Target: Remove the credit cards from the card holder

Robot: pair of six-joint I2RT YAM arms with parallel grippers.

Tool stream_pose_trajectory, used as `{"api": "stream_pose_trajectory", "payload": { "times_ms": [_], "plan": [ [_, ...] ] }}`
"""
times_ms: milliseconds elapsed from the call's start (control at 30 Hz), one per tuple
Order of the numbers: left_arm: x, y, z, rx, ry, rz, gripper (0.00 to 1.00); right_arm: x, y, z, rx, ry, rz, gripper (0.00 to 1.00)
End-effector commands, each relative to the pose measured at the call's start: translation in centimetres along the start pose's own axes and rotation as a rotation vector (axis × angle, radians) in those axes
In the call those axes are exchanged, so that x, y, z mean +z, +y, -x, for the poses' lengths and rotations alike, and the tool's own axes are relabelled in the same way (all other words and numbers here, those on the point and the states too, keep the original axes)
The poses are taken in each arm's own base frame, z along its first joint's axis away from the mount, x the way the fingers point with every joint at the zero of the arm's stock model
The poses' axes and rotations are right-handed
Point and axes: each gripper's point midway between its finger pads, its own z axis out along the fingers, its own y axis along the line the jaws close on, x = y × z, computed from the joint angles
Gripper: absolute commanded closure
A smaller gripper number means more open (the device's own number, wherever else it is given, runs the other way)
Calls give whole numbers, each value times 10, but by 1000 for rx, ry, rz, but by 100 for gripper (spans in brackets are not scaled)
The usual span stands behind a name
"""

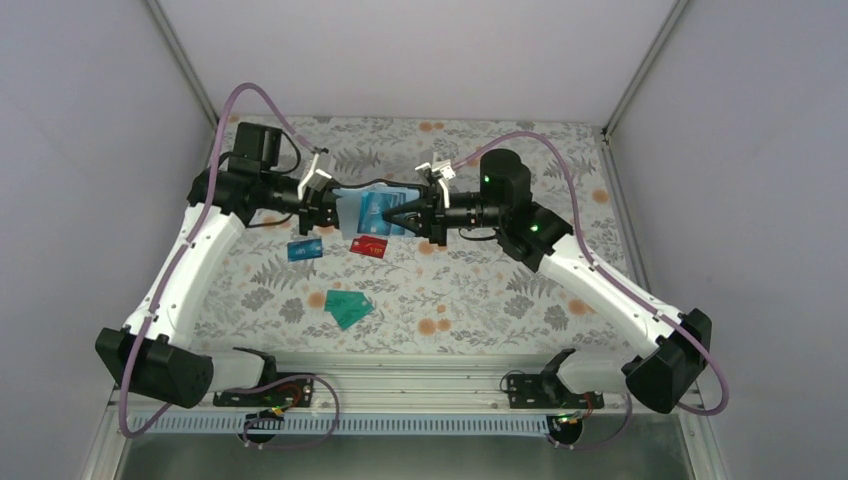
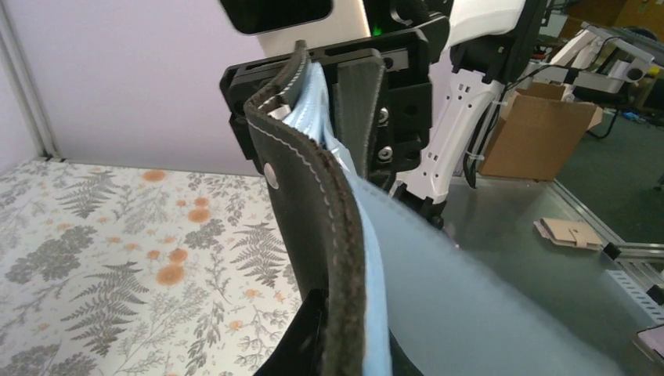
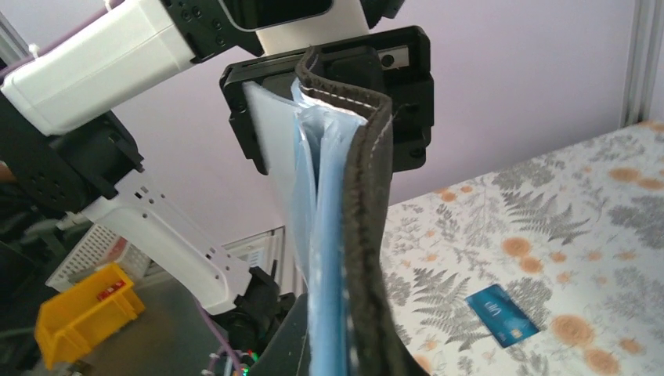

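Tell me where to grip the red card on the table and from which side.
Take the red card from straight above, closing across its two long edges. It lies flat on the table and sits apart from the blue card, so both long edges are probably free.

Pale lilac walls (image 1: 400, 50) around a fern-and-flower-printed tabletop (image 1: 480, 290)
Silver metal corner posts (image 1: 645, 68); a brown cardboard box (image 2: 540, 129) outside.

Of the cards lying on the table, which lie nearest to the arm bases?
The teal-green pair, overlapping; the blue card and the red card lie farther back.
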Motion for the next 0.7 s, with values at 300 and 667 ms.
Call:
{"api": "stream_pose_trajectory", "payload": {
  "times_ms": [300,667],
  "plan": [
    [-35,72,17,-66,96,385,45,-11,-4,27,-47,-72,-167,96],
    [-101,98,49,-25,120,698,36,-25,-104,5,144,39,-678,96]
  ]
}}
